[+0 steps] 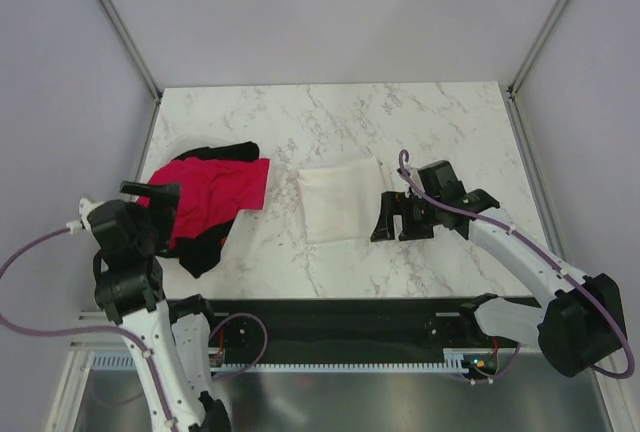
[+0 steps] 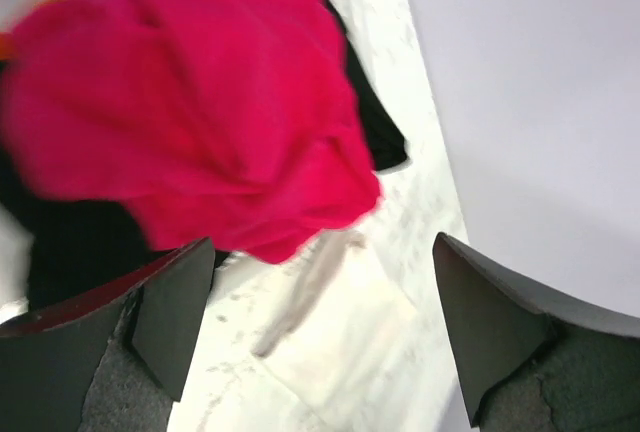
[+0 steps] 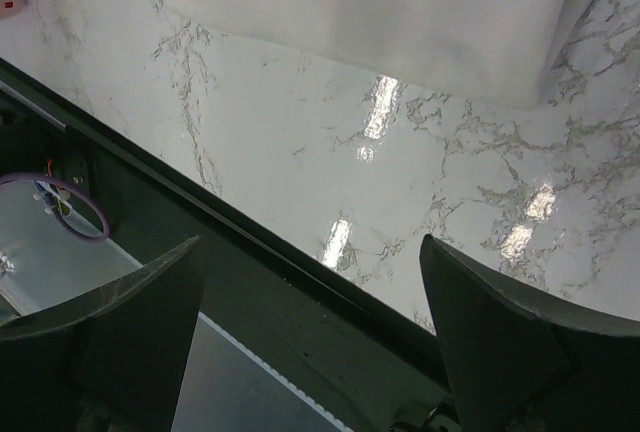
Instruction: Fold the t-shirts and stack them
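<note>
Soft white cloth t-shirt (image 1: 340, 200) folded flat mid-table, the other two in a heap on the left

The white one is a smooth, rough rectangle on the glossy white marble-pattern table (image 1: 330, 112). The right gripper (image 3: 310, 332) sits just beside its right edge, dark wedge-shaped fingers spread wide, nothing in them. The bright red-pink cloth t-shirt (image 1: 210, 192) lies rumpled over the black cloth t-shirt (image 1: 205, 252). The left gripper (image 2: 320, 332) is over that pile's near-left side, also wide apart and empty.
</note>
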`<action>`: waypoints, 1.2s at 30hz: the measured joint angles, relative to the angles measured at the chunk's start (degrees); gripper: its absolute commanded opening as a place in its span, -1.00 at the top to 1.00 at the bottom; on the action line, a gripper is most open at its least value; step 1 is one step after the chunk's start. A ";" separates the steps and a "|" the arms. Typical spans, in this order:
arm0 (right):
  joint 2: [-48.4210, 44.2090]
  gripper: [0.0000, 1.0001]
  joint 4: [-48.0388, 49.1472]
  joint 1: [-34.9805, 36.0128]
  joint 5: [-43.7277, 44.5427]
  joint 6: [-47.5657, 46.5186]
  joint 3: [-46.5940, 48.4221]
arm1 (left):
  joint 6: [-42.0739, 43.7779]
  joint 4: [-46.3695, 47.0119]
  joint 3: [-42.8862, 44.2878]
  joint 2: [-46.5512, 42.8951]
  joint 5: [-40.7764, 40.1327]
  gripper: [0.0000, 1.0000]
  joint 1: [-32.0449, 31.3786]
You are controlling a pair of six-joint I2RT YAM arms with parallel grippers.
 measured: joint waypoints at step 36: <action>-3.28 -0.89 -4.37 0.39 4.68 3.65 -1.64 | 27.80 29.62 28.06 82.99 -7.63 -0.99 -13.68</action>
